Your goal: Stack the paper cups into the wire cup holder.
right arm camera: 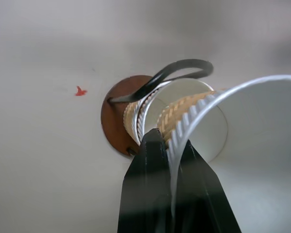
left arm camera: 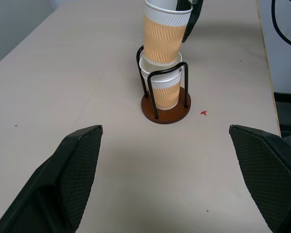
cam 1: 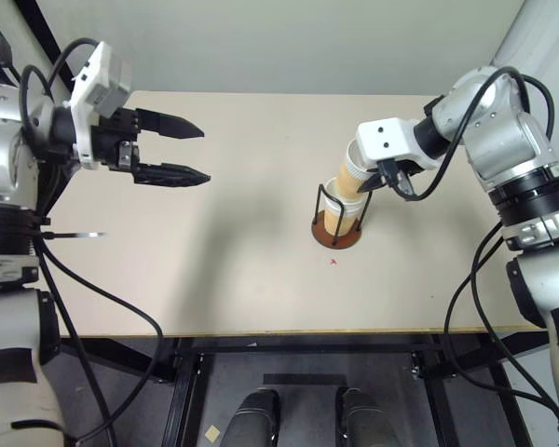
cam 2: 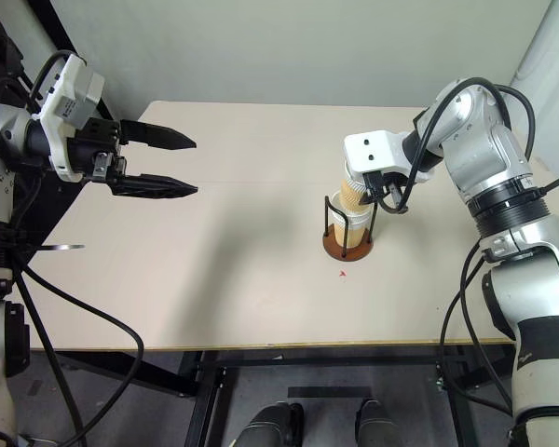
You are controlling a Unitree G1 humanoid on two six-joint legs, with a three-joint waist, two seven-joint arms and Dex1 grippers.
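Over wire cup holder (cam 1: 337, 235), right gripper (cam 1: 380, 179) pinching paper cup (left arm camera: 164, 33) rim, left gripper (cam 1: 188, 149) open.

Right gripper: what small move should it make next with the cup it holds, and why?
Probably ease straight down. The right gripper pinches the rim of the upper paper cup, whose bottom is only just entering the cup already seated in the wire cup holder, so it isn't nested yet.

No readable text, labels or numbers anywhere.
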